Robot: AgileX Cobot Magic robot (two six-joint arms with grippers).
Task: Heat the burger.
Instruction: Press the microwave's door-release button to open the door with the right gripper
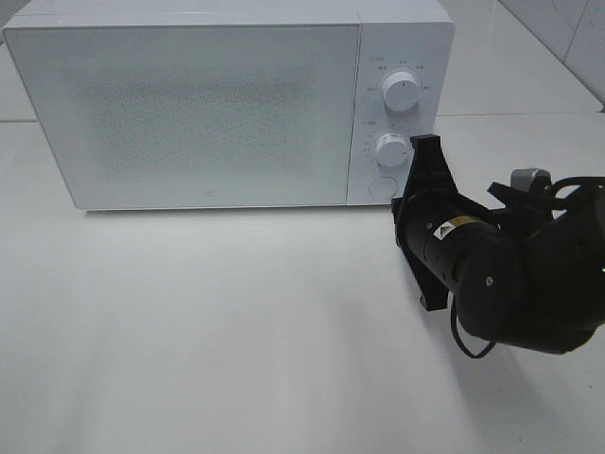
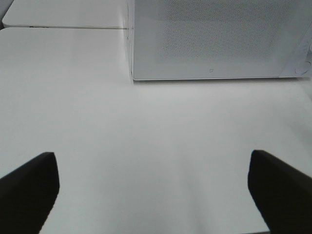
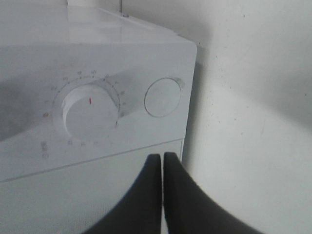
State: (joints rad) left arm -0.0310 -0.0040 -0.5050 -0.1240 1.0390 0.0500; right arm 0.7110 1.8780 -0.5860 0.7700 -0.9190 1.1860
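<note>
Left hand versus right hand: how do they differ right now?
The left hand is wide open; the right hand is shut on nothing. The left hand hangs over the table, back from the microwave; the right hand sits close to its lower knob. Both have dark fingers.

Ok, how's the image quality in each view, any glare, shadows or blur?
Exterior high: overexposed white table, soft shadow under the microwave. Left wrist: open jaws dark, featureless shapes. Right wrist: shut jaws blurred up close, the dial sharper, shadow on the table.
</note>
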